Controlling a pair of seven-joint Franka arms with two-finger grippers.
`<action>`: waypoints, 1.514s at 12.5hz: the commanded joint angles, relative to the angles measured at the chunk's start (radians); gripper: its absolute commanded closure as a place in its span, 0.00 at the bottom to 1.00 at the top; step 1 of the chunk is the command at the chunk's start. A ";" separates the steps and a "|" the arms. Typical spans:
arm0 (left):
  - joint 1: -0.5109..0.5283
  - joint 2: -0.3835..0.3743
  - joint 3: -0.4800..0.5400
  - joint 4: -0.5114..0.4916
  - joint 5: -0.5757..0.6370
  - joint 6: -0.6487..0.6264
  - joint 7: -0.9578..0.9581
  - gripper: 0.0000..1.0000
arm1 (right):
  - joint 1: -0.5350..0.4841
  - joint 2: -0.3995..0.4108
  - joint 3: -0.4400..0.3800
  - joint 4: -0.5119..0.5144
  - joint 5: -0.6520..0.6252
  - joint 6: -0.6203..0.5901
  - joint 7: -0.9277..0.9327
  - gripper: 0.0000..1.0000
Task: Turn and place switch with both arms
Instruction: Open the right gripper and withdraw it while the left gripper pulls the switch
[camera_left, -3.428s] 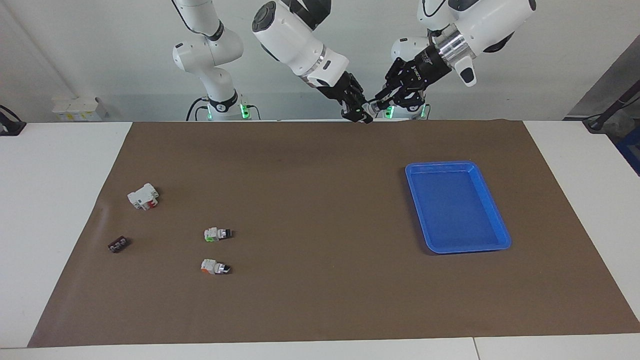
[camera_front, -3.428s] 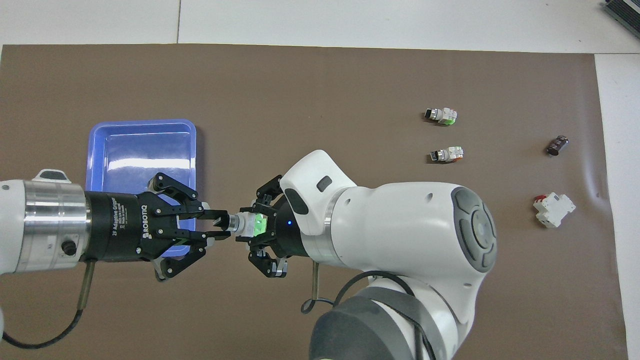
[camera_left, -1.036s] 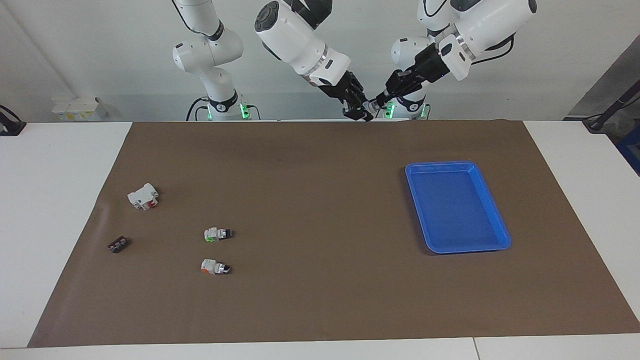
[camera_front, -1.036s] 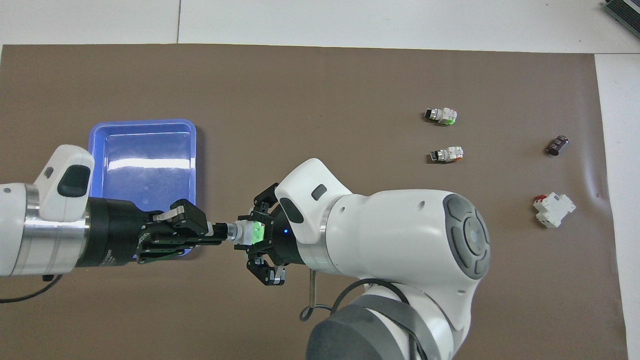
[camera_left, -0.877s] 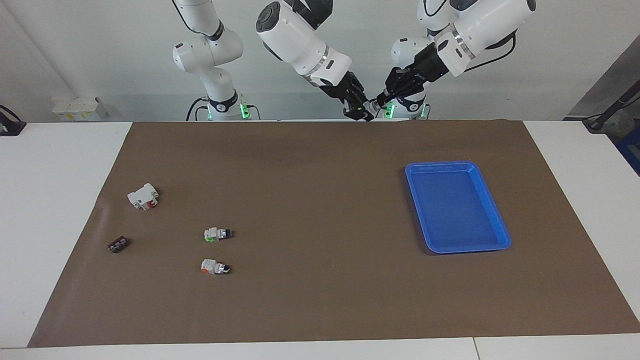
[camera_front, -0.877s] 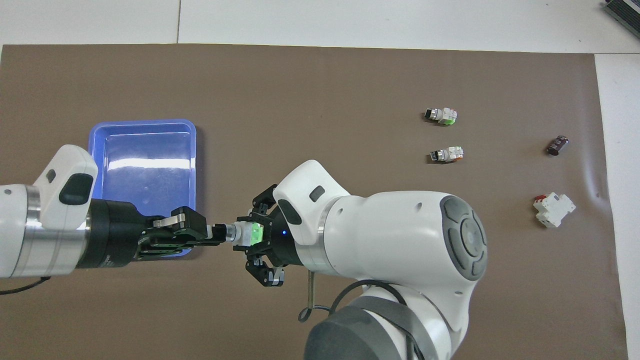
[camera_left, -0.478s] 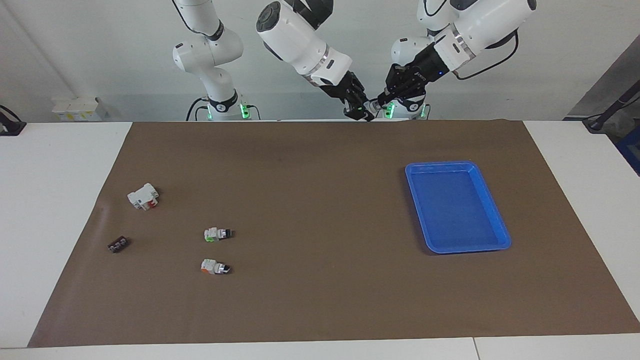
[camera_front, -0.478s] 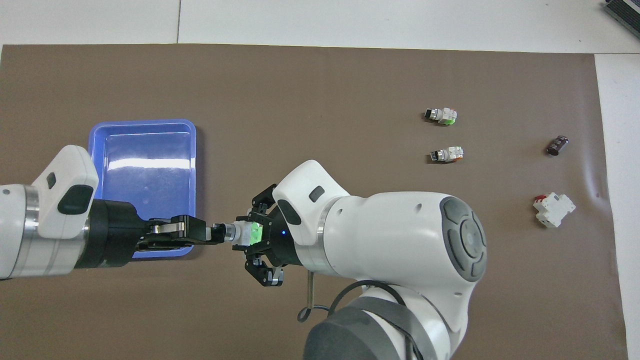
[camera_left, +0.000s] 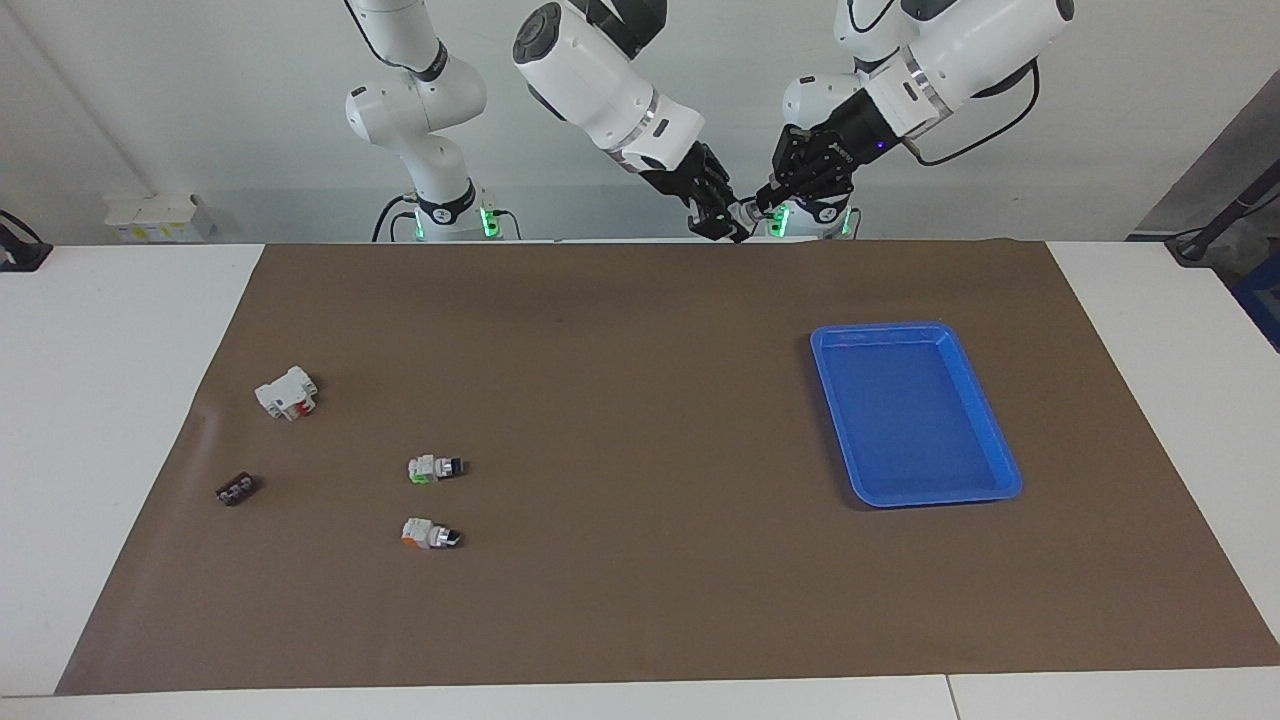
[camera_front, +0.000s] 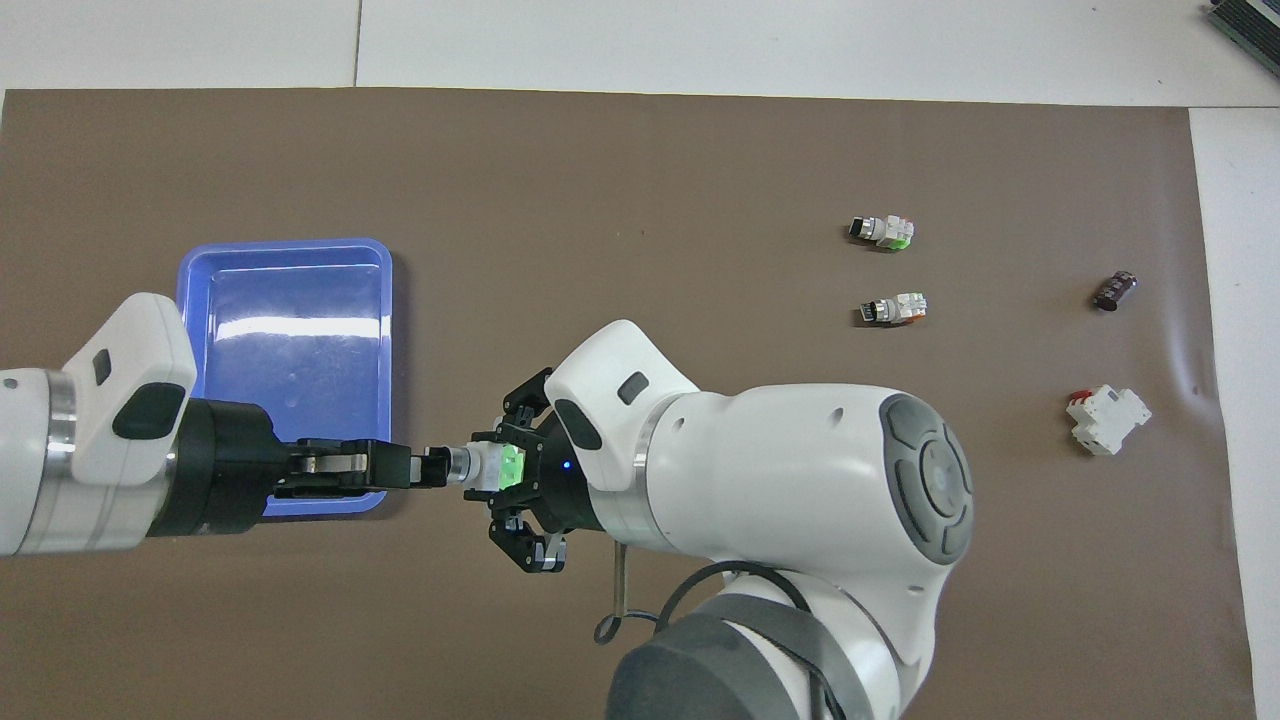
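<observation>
You have the switch (camera_front: 487, 466) up in the air between the two grippers, over the brown mat (camera_front: 640, 180) at the robots' end of the table, just beside the blue tray (camera_front: 286, 258) as seen from overhead. The right gripper (camera_front: 510, 470) is pinched on the white body at its bright green block end, and the left gripper (camera_front: 425, 468) is closed on the black-and-silver knob at the other end. Judge the switch as light and rigid: a hard plastic shell that will not flex, so you need little squeeze. The knob looks smooth, round and probably slick, and it is meant to rotate, so expect it to slip or spin under the left fingers if you carry by it alone. The flat-sided body is your safer hold. Keep both arms aligned along the switch's length, since any sideways pull between them could pry it loose. Two similar switches (camera_front: 882, 231) (camera_front: 892, 309), a white breaker (camera_front: 1108, 420) and a small dark part (camera_front: 1114, 291) lie on the mat toward the right arm's end, well apart from your work.
</observation>
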 joint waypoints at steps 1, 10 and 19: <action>0.003 -0.037 0.004 -0.028 0.029 -0.059 0.022 1.00 | -0.013 0.005 -0.004 0.010 0.023 0.044 0.018 0.00; 0.021 -0.029 0.004 -0.023 0.172 -0.036 0.042 1.00 | -0.167 -0.021 -0.014 0.007 -0.003 -0.106 0.014 0.00; 0.049 -0.037 0.050 -0.171 0.485 0.140 0.171 1.00 | -0.338 -0.009 -0.016 0.035 -0.516 -0.077 0.536 0.00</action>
